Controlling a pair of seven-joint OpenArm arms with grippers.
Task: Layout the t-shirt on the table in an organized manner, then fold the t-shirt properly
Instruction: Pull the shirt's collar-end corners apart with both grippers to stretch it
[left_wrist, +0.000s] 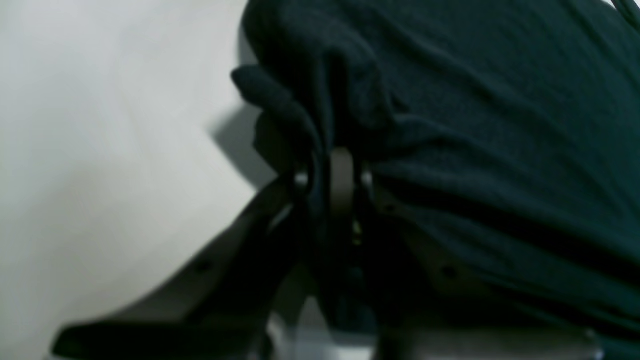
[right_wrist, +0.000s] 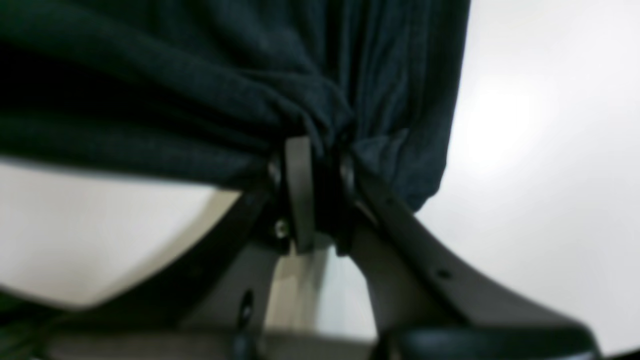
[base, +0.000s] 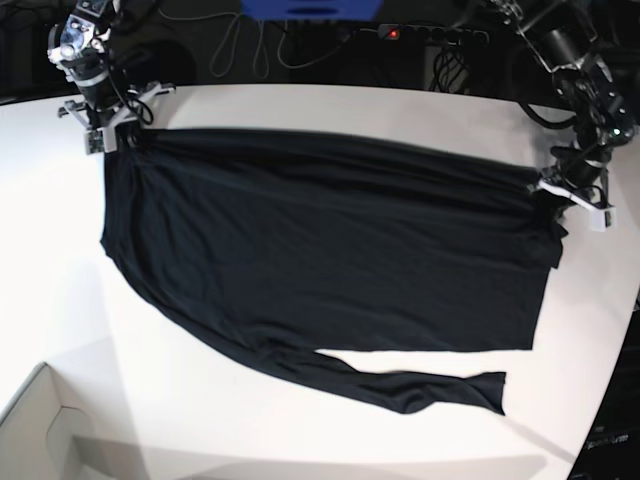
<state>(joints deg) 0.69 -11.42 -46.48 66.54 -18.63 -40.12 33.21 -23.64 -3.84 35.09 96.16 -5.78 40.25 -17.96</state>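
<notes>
**Both my grippers pinch the shirt at its far edge**

The table (base: 300, 105) is the biggest thing before me, a white top with a curved edge, and it carries everything else. Across most of it lies the t-shirt (base: 330, 260), black and spread nearly flat, with a long sleeve trailing along the table's near edge toward its near right corner. The shirt's far edge runs close to the table's far edge, drawn in a line between my two grippers, and the cloth fans out from them toward the near side.

A pale cardboard box (base: 45, 430) sits at the near left corner of the table, well apart from the shirt.

My right gripper (base: 118, 135) is at the table's far left corner in the base view. In my right wrist view its fingers (right_wrist: 299, 195) are drawn together on a bunched fold of the shirt's corner, and the fabric hangs above and to the side of them, lifted off the white surface.

My left gripper (base: 562, 190) is at the table's right edge in the base view. In my left wrist view its fingers (left_wrist: 342, 185) are also pressed together on gathered cloth, with the shirt spreading away on one side and bare table on the other.
</notes>
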